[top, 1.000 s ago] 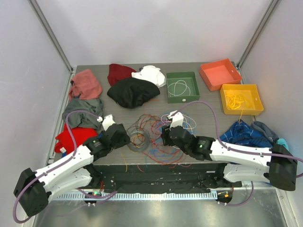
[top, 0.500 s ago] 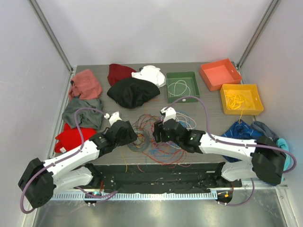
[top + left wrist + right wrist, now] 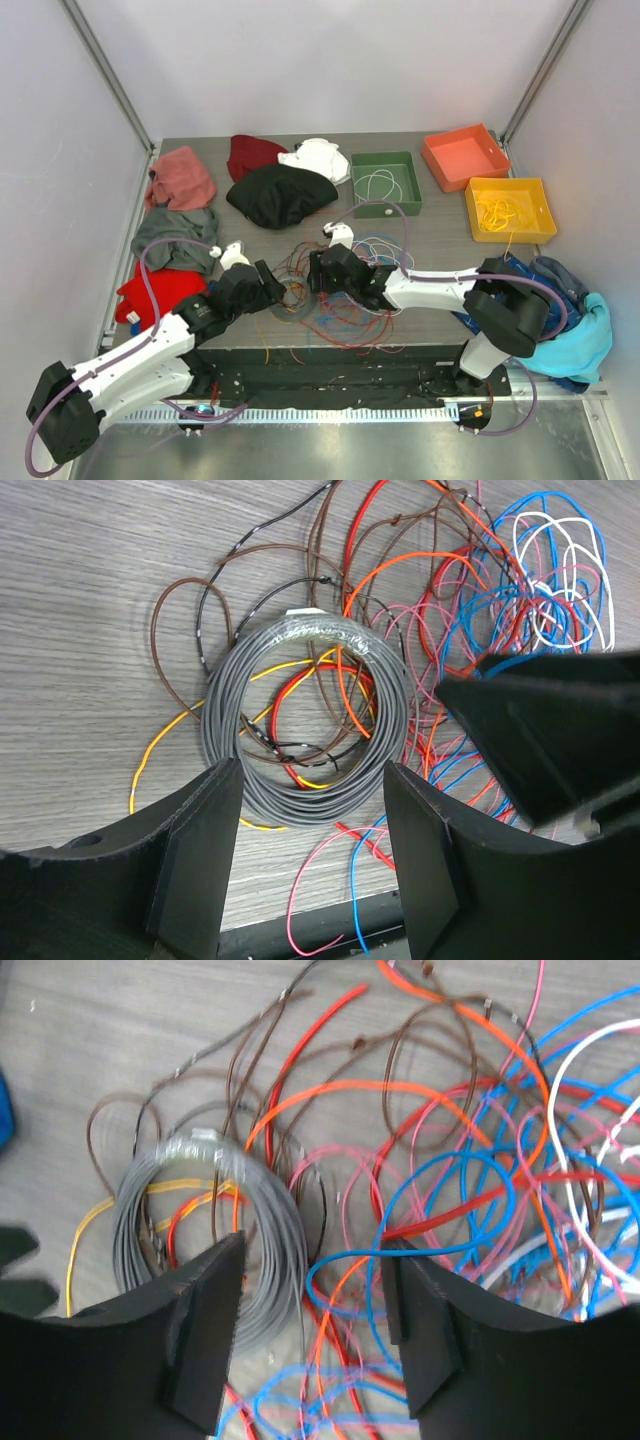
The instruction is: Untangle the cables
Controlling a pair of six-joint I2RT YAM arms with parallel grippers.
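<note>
A tangle of thin cables (image 3: 335,295) in red, orange, blue, pink, brown and white lies at the table's near middle. A grey coil (image 3: 305,720) lies at its left side and also shows in the right wrist view (image 3: 215,1235). My left gripper (image 3: 277,287) is open and empty, its jaws straddling the coil's near edge (image 3: 310,825) from above. My right gripper (image 3: 312,272) is closing, still empty, above the coil's right side and blue and orange loops (image 3: 315,1305). The two grippers are close together over the coil.
Cloth garments lie along the left and back: black (image 3: 280,194), red (image 3: 155,292), grey (image 3: 175,235), pink (image 3: 182,177), white (image 3: 318,158). A green tray (image 3: 386,183) holds a white cable, a yellow tray (image 3: 510,210) yellow cable, and an orange tray (image 3: 465,155) stands at back right. Blue cloths (image 3: 520,285) lie right.
My right gripper has moved left across the tangle to the grey coil. My left gripper has stayed close to the coil. The left one stays open; the right one is closing.
</note>
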